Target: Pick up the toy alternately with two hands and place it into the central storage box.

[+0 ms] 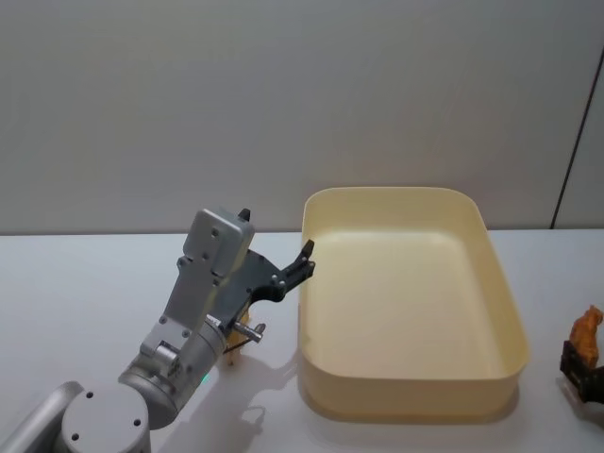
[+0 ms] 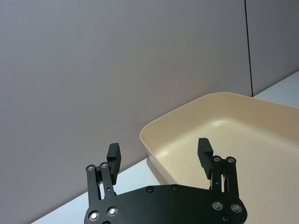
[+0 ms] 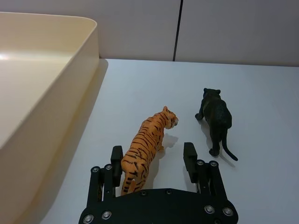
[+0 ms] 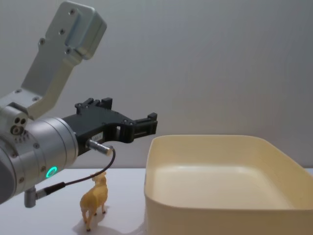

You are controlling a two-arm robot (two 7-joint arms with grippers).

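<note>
Ur black left pincer [image 2: 159, 151] is spread by the cream-yellow plastic tub [image 2: 224, 116]; right pincer [image 3: 152, 156] spread round orange striped tiger toy [image 3: 148, 137].

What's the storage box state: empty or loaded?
Empty. The storage box shows a bare floor; tiger, black panther and yellow toy stand outside it.

one tiger [image 3: 147, 144], one black panther [image 3: 216, 116] and one yellow sheep [image 4: 95, 198] are standing near one tub [image 1: 415, 203]; one left gripper [image 2: 159, 150] and one right gripper [image 3: 153, 154] are reaching forward.
</note>
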